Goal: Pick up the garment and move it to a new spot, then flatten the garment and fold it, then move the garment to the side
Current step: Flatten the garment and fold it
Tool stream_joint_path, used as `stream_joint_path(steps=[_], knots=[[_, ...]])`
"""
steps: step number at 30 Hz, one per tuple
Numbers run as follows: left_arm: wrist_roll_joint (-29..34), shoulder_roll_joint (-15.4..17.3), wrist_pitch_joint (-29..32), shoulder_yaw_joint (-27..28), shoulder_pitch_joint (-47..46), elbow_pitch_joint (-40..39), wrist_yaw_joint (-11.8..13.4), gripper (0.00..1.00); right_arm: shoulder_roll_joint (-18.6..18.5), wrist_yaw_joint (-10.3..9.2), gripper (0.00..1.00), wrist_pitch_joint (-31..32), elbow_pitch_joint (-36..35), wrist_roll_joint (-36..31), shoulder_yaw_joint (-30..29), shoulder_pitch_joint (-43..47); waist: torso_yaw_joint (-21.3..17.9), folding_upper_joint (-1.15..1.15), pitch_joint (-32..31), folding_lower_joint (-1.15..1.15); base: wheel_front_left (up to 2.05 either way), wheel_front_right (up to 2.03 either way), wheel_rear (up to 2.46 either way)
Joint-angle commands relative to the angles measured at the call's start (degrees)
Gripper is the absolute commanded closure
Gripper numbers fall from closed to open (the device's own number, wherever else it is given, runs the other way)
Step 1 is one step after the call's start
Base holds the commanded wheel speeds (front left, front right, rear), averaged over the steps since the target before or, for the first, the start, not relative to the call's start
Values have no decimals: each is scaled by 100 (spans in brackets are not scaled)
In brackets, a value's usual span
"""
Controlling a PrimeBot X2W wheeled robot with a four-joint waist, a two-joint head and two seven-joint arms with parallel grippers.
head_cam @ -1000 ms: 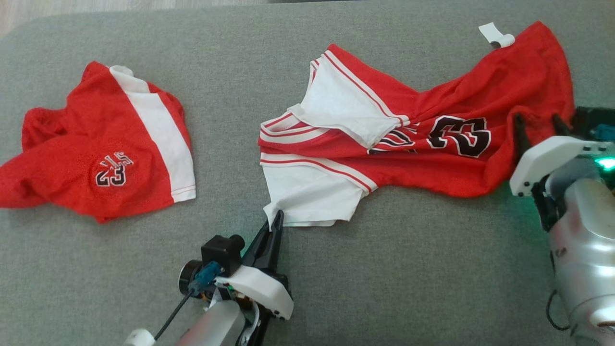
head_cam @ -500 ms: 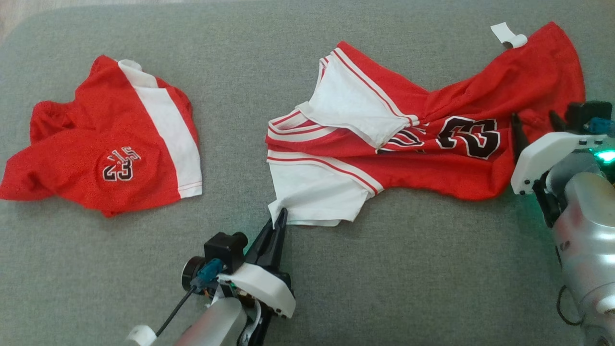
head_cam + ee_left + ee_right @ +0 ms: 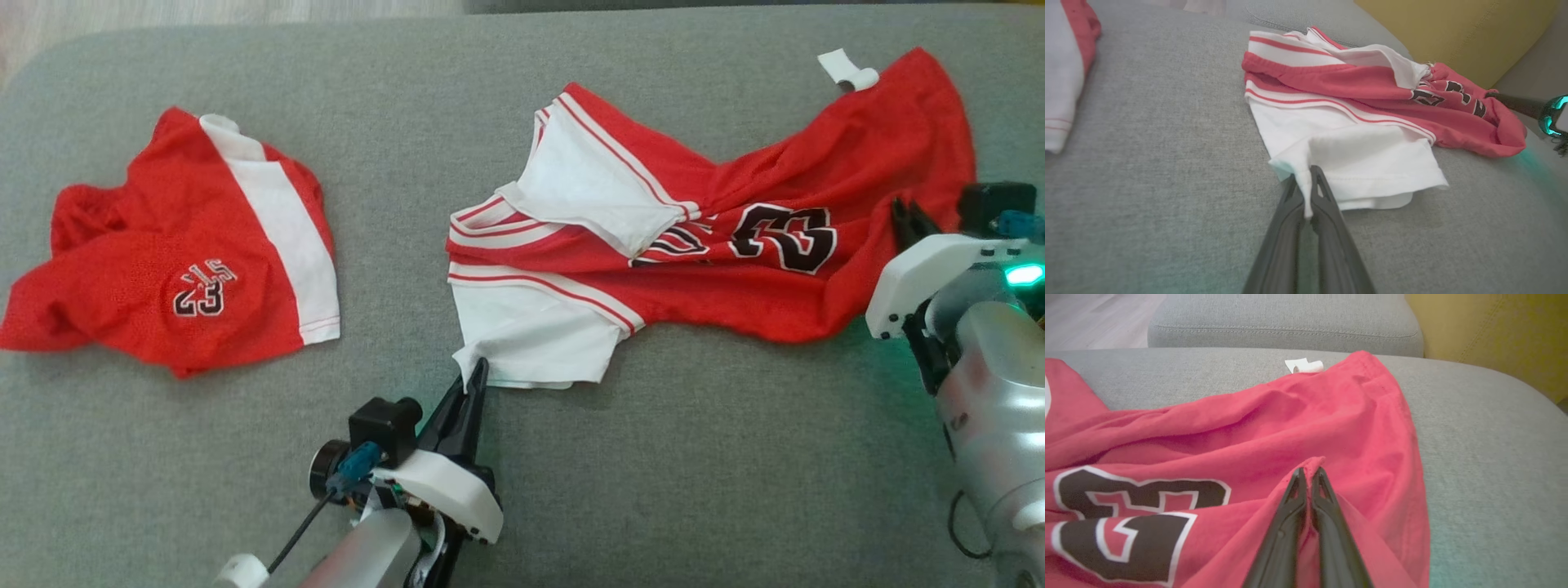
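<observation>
Red jersey [image 3: 735, 286] lies crumpled centre-right on the grey cushion [image 3: 653, 490]. My left jaws pinch its white sleeve corner [image 3: 1290, 157]; my right jaws are closed on a fold of red hem [image 3: 1331, 449]. Step: pick-up. Next, I judge: lift both ends together, clear of the shorts [image 3: 180, 269].

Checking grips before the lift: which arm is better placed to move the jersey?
Probably left: left claw grips the jersey by its white sleeve corner; right claw pinches only a shallow fold.
</observation>
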Motion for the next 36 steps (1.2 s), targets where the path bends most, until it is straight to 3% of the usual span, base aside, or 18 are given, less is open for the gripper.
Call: stream_joint_path(steps=[1,9,14,26,36], knots=[[-30,2,-71,175,-112,-124,22,100,-42,-4,100,-100,-117,47,135,-163,-42,0,-59,0,0,0,0],[-24,127,-72,624,42,-444,84,100,-62,-4,100,-324,-321,406,270,-119,-357,0,-505,0,0,0,0],[22,346,-72,1047,8,-984,120,100,-77,-4,100,-350,-882,883,451,-146,-608,0,-771,0,0,0,0],[-304,1110,257,2125,-1153,-2831,167,100,-397,-4,100,-195,-3771,1846,717,179,-812,0,-1228,0,0,0,0],[-429,1416,632,2595,-1931,-3975,429,100,-138,-4,100,265,-5698,1799,355,466,-874,0,-1506,0,0,0,0]])
